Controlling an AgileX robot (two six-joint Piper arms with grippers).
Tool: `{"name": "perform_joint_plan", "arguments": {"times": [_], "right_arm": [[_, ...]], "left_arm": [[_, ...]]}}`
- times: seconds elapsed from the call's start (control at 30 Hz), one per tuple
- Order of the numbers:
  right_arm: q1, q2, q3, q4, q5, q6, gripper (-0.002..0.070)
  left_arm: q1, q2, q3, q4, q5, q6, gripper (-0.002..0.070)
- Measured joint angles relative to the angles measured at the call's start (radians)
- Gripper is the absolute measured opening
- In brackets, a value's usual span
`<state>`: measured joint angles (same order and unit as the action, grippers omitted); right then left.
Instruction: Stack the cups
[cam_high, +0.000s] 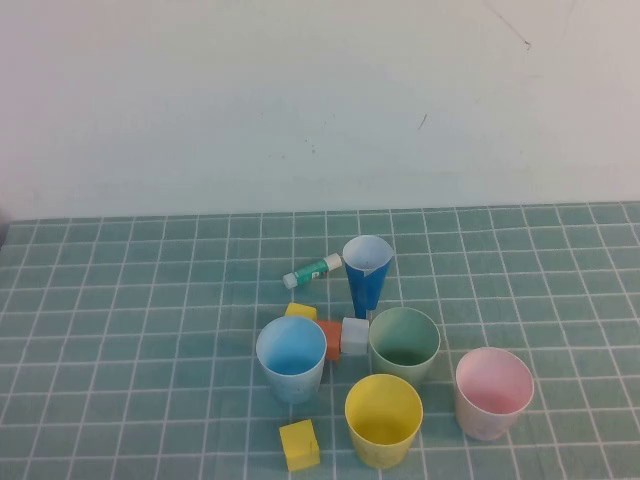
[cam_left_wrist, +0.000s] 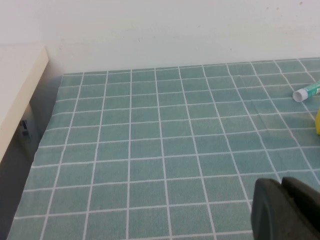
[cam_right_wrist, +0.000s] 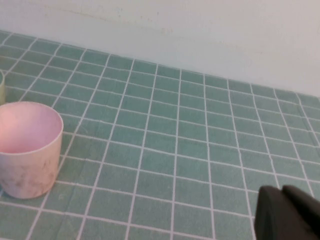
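Four wide paper cups stand upright and apart near the front middle of the table: light blue (cam_high: 291, 357), pale green (cam_high: 404, 343), yellow (cam_high: 383, 419) and pink (cam_high: 493, 391). The pink cup also shows in the right wrist view (cam_right_wrist: 27, 148). Neither arm shows in the high view. My left gripper (cam_left_wrist: 281, 187) is shut and empty above bare mat, left of the cups. My right gripper (cam_right_wrist: 281, 192) is shut and empty above bare mat, right of the pink cup.
A narrow dark blue cone cup (cam_high: 366, 274) stands behind the green cup. A glue stick (cam_high: 312, 271) lies beside it, also in the left wrist view (cam_left_wrist: 307, 93). Yellow (cam_high: 299, 444), orange (cam_high: 331, 339) and white (cam_high: 354, 336) blocks lie among the cups. A white ledge (cam_left_wrist: 17, 85) borders the mat's left edge.
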<state>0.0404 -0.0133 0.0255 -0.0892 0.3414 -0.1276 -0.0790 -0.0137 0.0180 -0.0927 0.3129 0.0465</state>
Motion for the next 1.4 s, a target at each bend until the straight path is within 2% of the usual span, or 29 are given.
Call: {"name": "perform_joint_plan", "arguments": {"times": [0.67, 0.8, 0.97, 1.03, 1.3, 1.4], "right_arm": [[0.000, 0.000, 0.000, 0.000, 0.002, 0.000, -0.0003], [0.000, 0.000, 0.000, 0.000, 0.002, 0.000, -0.0003], [0.000, 0.000, 0.000, 0.000, 0.002, 0.000, -0.0003], [0.000, 0.000, 0.000, 0.000, 0.002, 0.000, -0.0003], [0.000, 0.000, 0.000, 0.000, 0.002, 0.000, -0.0003], [0.000, 0.000, 0.000, 0.000, 0.002, 0.000, -0.0003]], "left_arm": [[0.000, 0.000, 0.000, -0.027, 0.000, 0.000, -0.0003], [0.000, 0.000, 0.002, -0.192, -0.026, -0.024, -0.0003], [0.000, 0.000, 0.002, -0.679, -0.125, -0.127, -0.0003], [0.000, 0.000, 0.002, -0.791, -0.152, -0.139, -0.0003], [0.000, 0.000, 0.002, -0.867, -0.204, -0.130, -0.0003], [0.000, 0.000, -0.007, -0.853, -0.169, -0.047, -0.0003]]}}
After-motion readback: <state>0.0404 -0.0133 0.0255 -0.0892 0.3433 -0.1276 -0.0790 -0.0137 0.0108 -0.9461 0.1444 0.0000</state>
